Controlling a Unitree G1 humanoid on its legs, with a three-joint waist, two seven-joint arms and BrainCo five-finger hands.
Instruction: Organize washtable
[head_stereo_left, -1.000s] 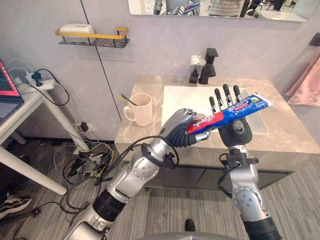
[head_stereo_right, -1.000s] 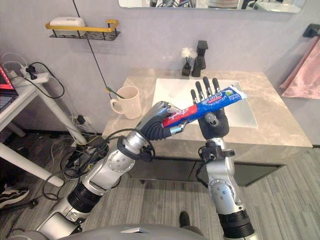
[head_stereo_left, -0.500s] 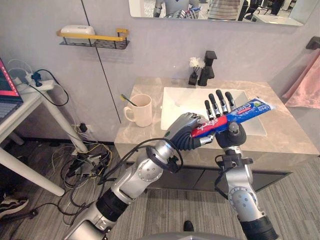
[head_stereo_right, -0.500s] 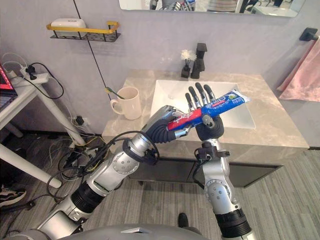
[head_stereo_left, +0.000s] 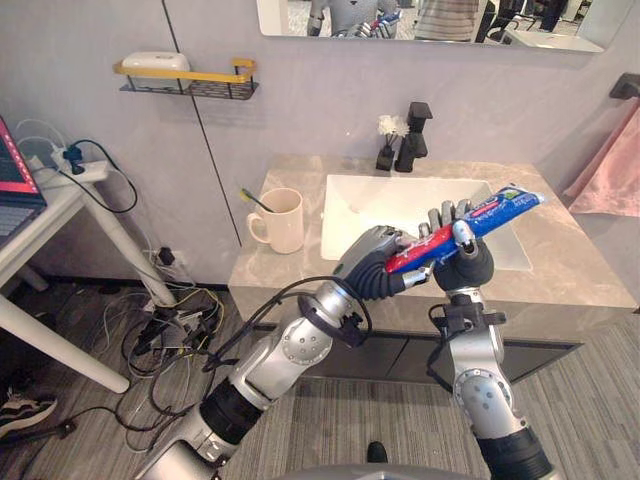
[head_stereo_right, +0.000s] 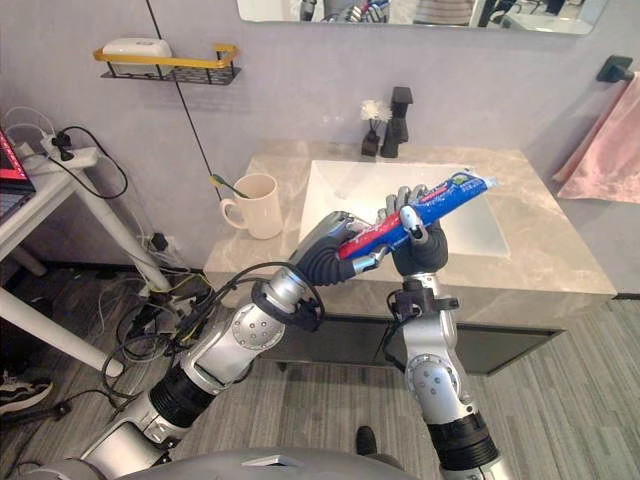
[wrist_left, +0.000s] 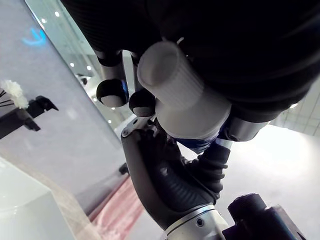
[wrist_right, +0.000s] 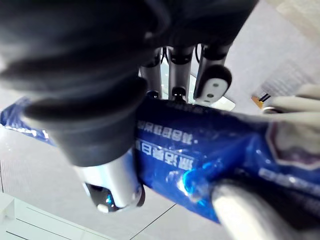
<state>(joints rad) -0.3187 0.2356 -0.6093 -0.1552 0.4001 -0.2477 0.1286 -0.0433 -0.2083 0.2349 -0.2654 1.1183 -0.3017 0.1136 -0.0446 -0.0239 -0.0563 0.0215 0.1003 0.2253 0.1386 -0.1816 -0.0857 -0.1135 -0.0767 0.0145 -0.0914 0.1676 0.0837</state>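
A toothpaste tube (head_stereo_left: 495, 213), blue with a red end and a white cap (wrist_left: 170, 75), is held slanting in the air above the front edge of the washtable (head_stereo_left: 560, 280). My left hand (head_stereo_left: 370, 265) is shut on its red cap end. My right hand (head_stereo_left: 462, 262) stands upright under the blue middle of the tube (wrist_right: 200, 150), its fingers (wrist_right: 212, 82) curled over the tube and its thumb against the near side. The flat tail of the tube points up and to the right over the sink.
A cream mug (head_stereo_left: 283, 218) with a toothbrush stands on the counter's left part. The white sink basin (head_stereo_left: 400, 195) lies behind the hands, a black faucet (head_stereo_left: 415, 130) at its back. A yellow-railed wall shelf (head_stereo_left: 185, 75) holds a white box. A pink towel (head_stereo_left: 610, 170) hangs at right.
My right hand's fingers, straight behind the tube a second ago, have curled round it. The left hand keeps its hold on the cap end.
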